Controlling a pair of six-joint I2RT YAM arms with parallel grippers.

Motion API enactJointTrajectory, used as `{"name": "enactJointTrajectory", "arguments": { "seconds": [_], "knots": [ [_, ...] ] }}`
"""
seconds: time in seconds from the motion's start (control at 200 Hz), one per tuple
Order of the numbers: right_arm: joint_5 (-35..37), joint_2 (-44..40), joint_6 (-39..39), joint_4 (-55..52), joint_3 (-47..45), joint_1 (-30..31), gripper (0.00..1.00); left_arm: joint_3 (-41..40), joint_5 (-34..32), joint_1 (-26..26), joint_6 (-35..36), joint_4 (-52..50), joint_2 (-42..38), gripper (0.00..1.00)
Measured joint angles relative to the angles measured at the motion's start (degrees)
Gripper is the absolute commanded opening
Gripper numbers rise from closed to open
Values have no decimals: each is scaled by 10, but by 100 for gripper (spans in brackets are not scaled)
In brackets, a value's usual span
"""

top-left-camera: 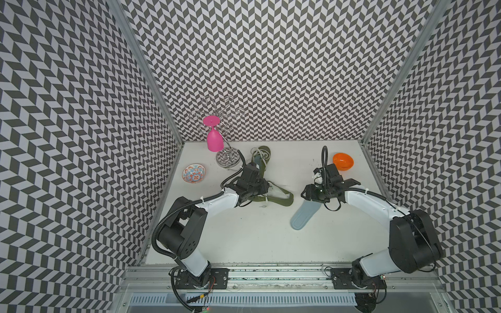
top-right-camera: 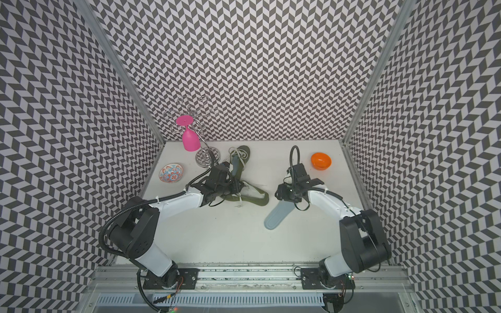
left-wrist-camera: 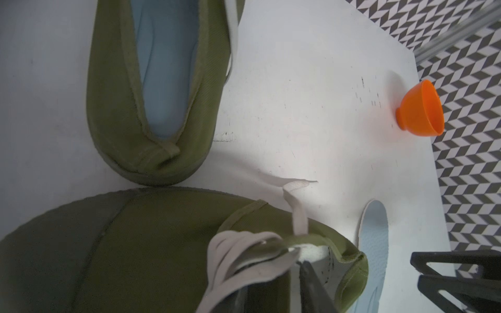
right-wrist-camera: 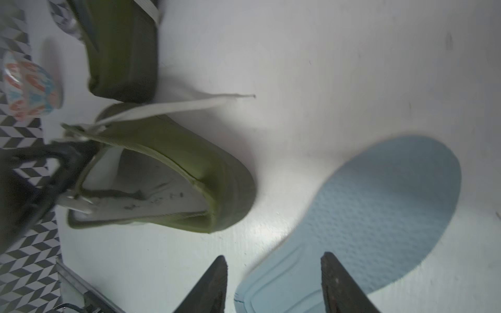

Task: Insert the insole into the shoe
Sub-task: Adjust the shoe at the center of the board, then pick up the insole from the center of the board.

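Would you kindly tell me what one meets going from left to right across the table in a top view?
Patterned bowl → pink glass → near olive shoe → light blue insole → orange bowl.

Stereo overhead pair, two wrist close-ups.
Top views look down over the whole desk (top-left-camera: 244, 238); wrist views, close in, share the shoe (right-wrist-camera: 225, 184).

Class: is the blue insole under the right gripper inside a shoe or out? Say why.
Out. The blue insole lies flat on the table beside the nearer green shoe, whose inside is bare.
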Motion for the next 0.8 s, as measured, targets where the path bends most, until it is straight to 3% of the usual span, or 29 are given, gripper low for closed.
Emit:
{"name": "enactJointTrajectory", "arguments": {
  "seconds": [0.3, 0.541, 0.801],
  "knots": [
    [35, -35, 16, -14, -69, 0, 49, 21, -27, -8, 55, -64, -84, 39],
    [33, -32, 38, 16, -112, 0, 45, 93, -66, -69, 104, -106, -105, 40],
    [37, -7, 70, 75, -131, 0, 24, 144, -72, -103, 134, -128, -77, 40]
  ]
}}
